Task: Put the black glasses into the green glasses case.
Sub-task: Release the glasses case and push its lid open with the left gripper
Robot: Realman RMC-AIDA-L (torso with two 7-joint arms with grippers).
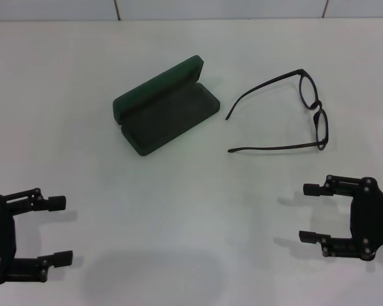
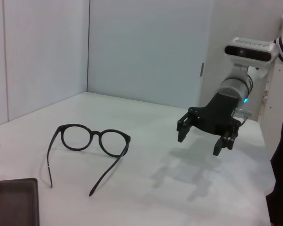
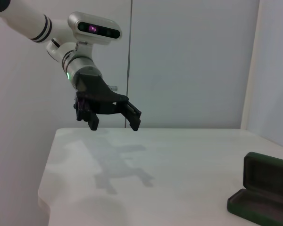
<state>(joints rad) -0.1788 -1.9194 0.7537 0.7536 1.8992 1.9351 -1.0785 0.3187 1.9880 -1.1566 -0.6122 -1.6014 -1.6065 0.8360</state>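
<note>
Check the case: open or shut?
Open. The green glasses case has its lid raised, dark lining exposed and nothing inside; the black glasses lie beside it.

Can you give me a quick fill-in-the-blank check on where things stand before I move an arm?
1. The green glasses case lies with its lid ____.
2. The black glasses rest on the table with their temple arms ____.
3. The glasses lie nearer the ____ gripper than the other gripper.
4. The left gripper and the right one both hover with jaws open, holding ____.

Missing words: open; unfolded; right; nothing
</note>
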